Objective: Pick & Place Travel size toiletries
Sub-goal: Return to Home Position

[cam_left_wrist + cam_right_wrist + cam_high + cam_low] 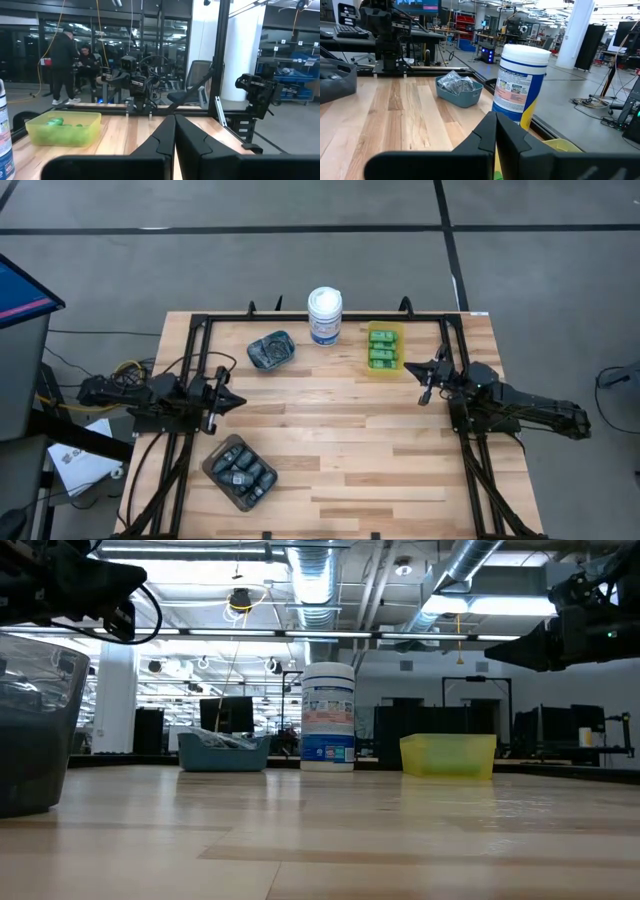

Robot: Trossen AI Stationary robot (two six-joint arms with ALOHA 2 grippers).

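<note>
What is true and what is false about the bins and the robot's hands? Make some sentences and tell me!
1. The green bottles lie in the yellow bin. True.
2. The left gripper holds a bottle. False: it is shut and empty.
3. The canister stands between the teal bin and the yellow bin. True.
4. The dark bin stands next to the canister. False: it sits near the table's front edge, on the left arm's side, with dark bottles in it.
5. The right gripper is wide open. False: it is shut and holds nothing.
</note>
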